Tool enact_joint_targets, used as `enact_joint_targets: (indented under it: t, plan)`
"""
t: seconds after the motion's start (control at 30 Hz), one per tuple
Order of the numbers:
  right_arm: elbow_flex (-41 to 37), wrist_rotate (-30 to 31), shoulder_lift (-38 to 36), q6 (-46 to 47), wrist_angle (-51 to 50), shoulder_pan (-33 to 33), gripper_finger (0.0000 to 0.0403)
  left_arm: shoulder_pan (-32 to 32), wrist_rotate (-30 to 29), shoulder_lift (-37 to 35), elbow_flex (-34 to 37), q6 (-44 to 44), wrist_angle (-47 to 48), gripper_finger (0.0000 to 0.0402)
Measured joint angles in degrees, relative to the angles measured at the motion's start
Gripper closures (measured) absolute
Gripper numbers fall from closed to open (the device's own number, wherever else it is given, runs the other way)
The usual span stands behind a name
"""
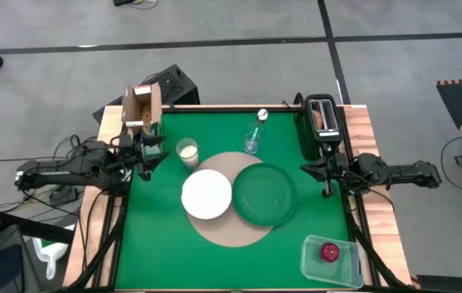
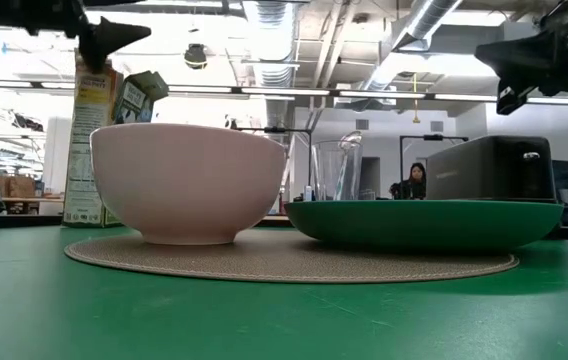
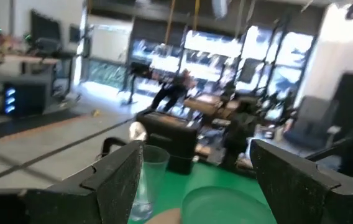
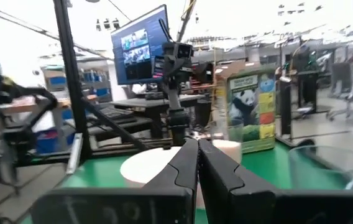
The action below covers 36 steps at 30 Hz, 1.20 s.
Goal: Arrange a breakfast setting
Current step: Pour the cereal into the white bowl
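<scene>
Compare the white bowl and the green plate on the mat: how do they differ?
The white bowl is taller and deeper, with steep sides; the green plate is wider, low and shallow. The bowl lies nearer the left arm, the plate nearer the right arm. Both are round, upright, and rest on the round tan mat.

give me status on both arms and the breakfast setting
Left end effector open, raised near the cereal box. Right end effector shut, empty, beside the black toaster. White round bowl and larger green plate on round tan mat. Nothing blocking.
</scene>
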<state>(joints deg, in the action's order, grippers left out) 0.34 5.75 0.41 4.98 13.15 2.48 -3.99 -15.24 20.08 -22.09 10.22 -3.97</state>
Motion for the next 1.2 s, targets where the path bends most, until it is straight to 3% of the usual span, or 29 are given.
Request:
enact_joint_targets:
  t: [0.27, 0.57, 0.73, 1.0, 1.2]
  plan:
    - [0.0, 6.36, -0.01, -4.1, 3.71, -0.04, 0.0361, 0.0, -6.61, 14.64, -22.23, 2.27, 23.97, 0.0116]
    - [0.0, 6.52, 0.01, -6.57, 4.68, -1.26, 0.0361, -0.02, -18.87, 27.19, -47.91, 6.79, 53.69, 0.0116]
    - [0.0, 6.52, 0.01, -6.57, 3.27, -1.51, 0.0361, -0.02, -21.61, 33.4, -58.93, 12.89, 71.07, 0.0116]
    - [0.0, 6.55, -0.01, -7.04, 3.13, -1.5, 0.0361, -4.37, -22.18, 38.4, -62.95, 17.02, 88.84, 0.0116]
    - [0.0, 6.55, -0.01, -7.05, 2.71, -1.5, 0.0361, -10.49, -17.34, 41.75, -62.95, 12.47, 91.4, 0.0116]
